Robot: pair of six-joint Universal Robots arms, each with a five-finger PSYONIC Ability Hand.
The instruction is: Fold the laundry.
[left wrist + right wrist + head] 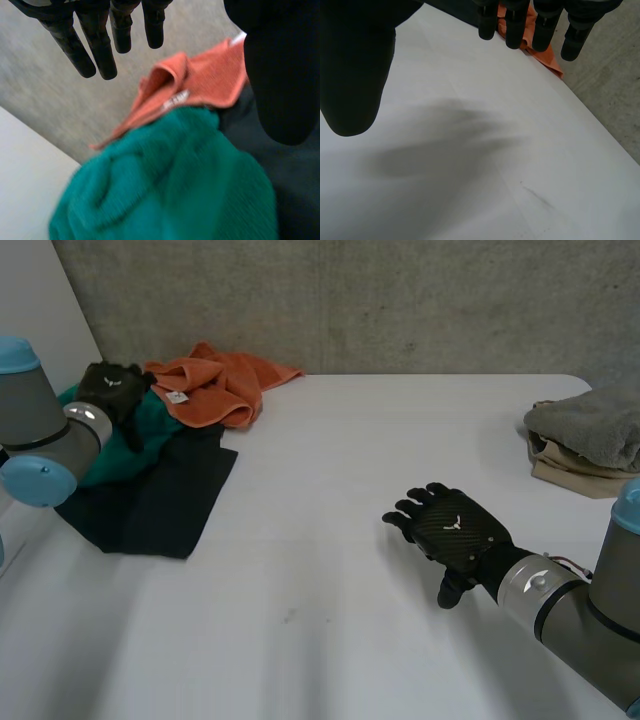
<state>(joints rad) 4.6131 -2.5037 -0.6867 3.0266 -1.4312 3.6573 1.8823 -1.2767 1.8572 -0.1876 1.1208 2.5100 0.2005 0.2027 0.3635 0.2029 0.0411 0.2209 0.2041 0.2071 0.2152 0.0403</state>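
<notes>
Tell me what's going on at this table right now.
A two-armed robot has laundry to fold and has not picked anything up. Its left robot hand is over a green cloth in an unfolded pile with an orange towel and a dark cloth, fingers straight, holding nothing. Its right robot hand is open above the white table. A grey piece lies on a beige piece near the right arm.

From high and behind, looking down over the white table (330, 540). From the wrists, close along left hand (280, 75) and right hand (355, 65). Shared by all three: orange cloth (215, 385), upper left of head frame.
</notes>
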